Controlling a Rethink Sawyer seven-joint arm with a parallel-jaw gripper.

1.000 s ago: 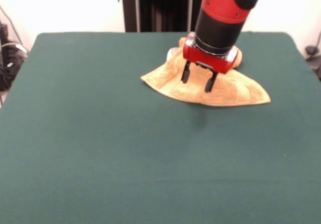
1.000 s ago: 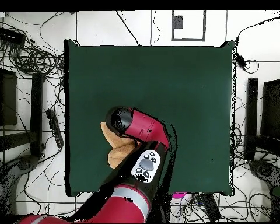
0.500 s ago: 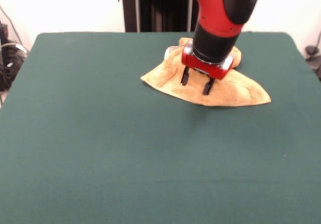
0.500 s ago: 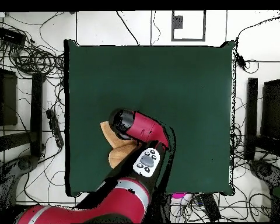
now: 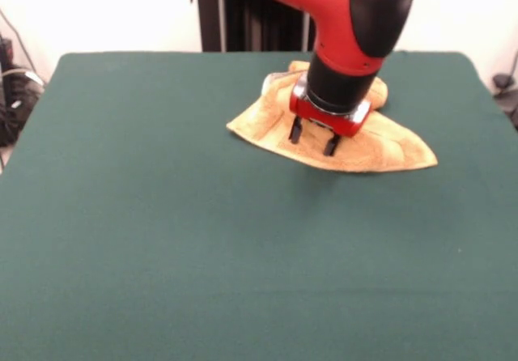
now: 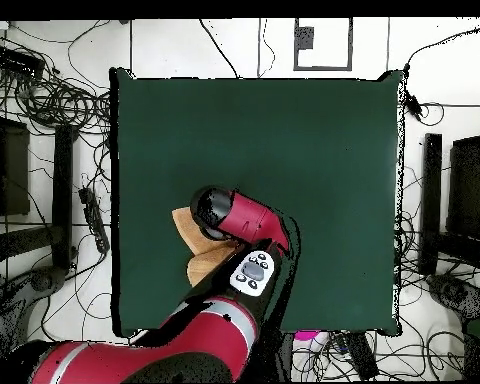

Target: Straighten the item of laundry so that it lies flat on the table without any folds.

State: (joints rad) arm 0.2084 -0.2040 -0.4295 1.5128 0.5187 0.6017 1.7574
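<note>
The orange-tan towel [image 5: 380,146] lies rumpled and folded on the far right part of the green table [image 5: 162,231], with a bunched lump at its far end. My gripper [image 5: 311,138] points down right over the towel's middle, fingers apart and empty, tips at or just above the cloth. In the overhead view the arm covers most of the towel [image 6: 189,232], and the gripper itself is hidden under the wrist. A white patch shows at the towel's far left edge.
The black pedestal [image 5: 259,9] stands behind the table's far edge. Cables and equipment [image 6: 44,100] lie on the floor around the table [image 6: 314,150]. The towel sits close to one table side in the overhead view.
The gripper has moved down and slightly toward the far side over the towel, and the arm has swung further over. The towel has not visibly moved.
</note>
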